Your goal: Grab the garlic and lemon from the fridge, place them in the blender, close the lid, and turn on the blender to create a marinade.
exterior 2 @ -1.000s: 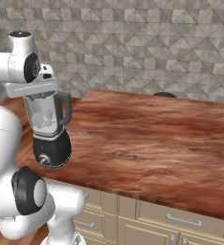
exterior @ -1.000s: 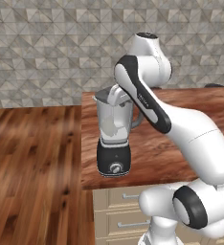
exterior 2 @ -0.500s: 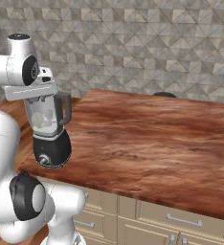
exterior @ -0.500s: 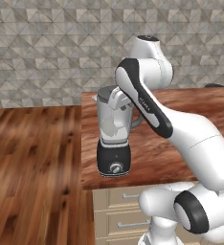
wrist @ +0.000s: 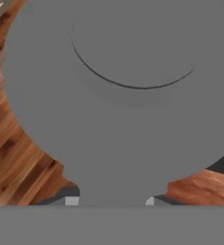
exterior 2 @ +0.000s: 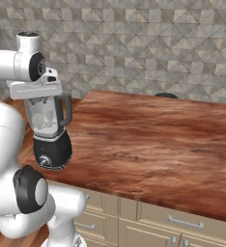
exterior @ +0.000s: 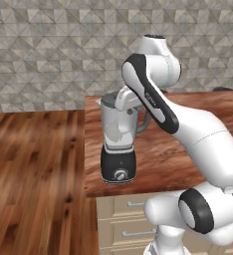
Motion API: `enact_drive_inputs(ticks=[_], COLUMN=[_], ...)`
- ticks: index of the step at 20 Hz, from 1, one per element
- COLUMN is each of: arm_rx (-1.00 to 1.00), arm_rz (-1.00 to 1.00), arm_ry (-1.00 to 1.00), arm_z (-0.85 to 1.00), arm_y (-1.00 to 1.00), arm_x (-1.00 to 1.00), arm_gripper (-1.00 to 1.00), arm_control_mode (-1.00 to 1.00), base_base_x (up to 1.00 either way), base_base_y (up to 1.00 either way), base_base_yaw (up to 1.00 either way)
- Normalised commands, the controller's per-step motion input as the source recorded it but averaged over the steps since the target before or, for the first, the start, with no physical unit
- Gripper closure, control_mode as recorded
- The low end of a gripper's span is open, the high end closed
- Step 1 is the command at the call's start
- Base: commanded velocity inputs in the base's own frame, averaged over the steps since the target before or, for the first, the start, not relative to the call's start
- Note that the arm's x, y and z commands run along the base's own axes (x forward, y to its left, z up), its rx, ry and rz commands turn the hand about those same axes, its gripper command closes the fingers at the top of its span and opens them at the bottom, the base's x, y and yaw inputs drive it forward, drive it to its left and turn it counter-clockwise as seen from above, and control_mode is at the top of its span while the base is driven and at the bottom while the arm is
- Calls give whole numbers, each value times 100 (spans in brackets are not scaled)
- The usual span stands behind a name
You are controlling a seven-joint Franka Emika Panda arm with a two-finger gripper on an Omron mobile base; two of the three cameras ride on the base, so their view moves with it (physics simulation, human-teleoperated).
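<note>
- Dark grey lid [wrist: 133,86] sits right under the claw [exterior: 124,99], on the blender [exterior: 118,142].
- Pale lump inside the jar, maybe the garlic [exterior: 112,132], lies below the claw.
- Claw grip: I cannot tell.

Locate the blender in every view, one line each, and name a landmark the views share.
Left base view: the blender stands left of centre, at the counter's front left corner, partly behind the arm.
Right base view: it stands at the left, under the hand.
Hand view: the grey lid on top, seen from above, covers most of the frame.
Shared landmark: the wooden counter.
</note>
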Motion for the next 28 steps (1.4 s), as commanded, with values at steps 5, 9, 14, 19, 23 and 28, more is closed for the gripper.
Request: enact_drive_inputs(ticks=[5,9,14,19,23,28], arm_rx=[0,0,0,0,0,-1], arm_rz=[-2,-1,-1,-2,-2,-1], arm_ry=[3,0,0,-4,-12,-33], arm_z=[0,0,0,0,0,0], arm_y=[-18,-4,0,-10,-11,0], arm_x=[0,-2,-20,-33,-47,-58], arm_gripper=[100,-100,-100,-100,-100,-100], arm_control_mode=[-100,-100,-100,-100,-100,-100], base_base_x=[0,0,0,0,0,0], base_base_y=[0,0,0,0,0,0], base_base_yaw=[0,0,0,0,0,0])
